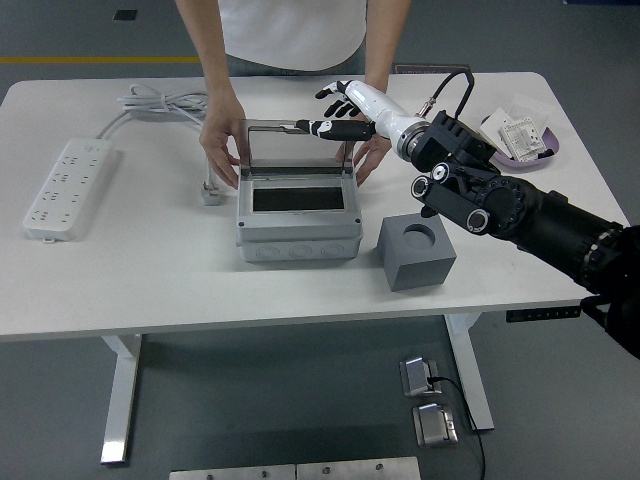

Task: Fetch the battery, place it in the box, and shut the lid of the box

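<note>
A grey box (pixel 298 225) stands mid-table with its clear lid (pixel 295 148) raised upright at the back. Its dark inside shows through the top opening; I cannot make out a battery there. My right hand (pixel 338 112), white with black fingers, is open above the lid's top right corner, with one finger stretched along the lid's upper edge. It holds nothing. A person at the far side steadies the box with one hand (pixel 220 145) at its left and the other hand (pixel 372 150) at its right rear.
A grey block (pixel 415 252) with a round hole stands just right of the box, below my forearm. A white power strip (pixel 65 188) with its cable lies at the left. A purple tray (pixel 520 140) of small items sits at the back right.
</note>
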### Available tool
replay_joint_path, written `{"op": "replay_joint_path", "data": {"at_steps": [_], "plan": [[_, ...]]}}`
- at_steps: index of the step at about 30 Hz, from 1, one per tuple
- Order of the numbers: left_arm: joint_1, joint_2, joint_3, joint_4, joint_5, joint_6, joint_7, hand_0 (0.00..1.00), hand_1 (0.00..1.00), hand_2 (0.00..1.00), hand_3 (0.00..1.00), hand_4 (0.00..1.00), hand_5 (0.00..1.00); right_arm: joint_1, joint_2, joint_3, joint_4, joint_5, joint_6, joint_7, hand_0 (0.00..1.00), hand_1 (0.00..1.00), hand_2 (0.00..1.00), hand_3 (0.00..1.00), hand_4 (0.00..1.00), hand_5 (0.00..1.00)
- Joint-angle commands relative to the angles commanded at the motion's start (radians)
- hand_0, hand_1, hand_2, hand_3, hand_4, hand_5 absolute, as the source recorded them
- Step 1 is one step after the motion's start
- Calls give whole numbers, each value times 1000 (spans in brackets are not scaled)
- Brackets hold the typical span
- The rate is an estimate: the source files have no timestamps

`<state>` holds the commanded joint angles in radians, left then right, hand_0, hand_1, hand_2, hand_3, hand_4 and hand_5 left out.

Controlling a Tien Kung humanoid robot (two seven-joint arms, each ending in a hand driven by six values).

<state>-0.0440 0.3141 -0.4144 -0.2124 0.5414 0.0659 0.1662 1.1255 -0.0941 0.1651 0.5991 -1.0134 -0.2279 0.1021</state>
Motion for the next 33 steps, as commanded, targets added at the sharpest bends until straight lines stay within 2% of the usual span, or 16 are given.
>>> {"op": "replay_joint_path", "data": {"at_steps": [7,19,29,30,33], "plan": [[6,-2,2,1,-12,3,-3,631,687,595,587,582,2,-42,-24,6,109,-70,-21,-9,833,738,721,804,917,737],[11,-2,33,2,-67,11,-18,631,686,594,587,580,2,-57,-116,7,300,-169,-31,-51,812,731,721,799,909,758],[19,-4,71,4,-125,15,-35,631,687,594,587,580,2,-107,-167,-31,404,-174,-25,-69,794,718,723,798,905,761],[19,-5,78,4,-133,16,-37,631,686,595,587,578,2,-112,-174,-30,419,-180,-25,-72,753,707,723,799,903,764],[20,-7,89,4,-147,17,-42,631,686,595,587,578,2,-123,-193,-30,461,-196,-25,-82,753,707,723,799,903,764]]}}
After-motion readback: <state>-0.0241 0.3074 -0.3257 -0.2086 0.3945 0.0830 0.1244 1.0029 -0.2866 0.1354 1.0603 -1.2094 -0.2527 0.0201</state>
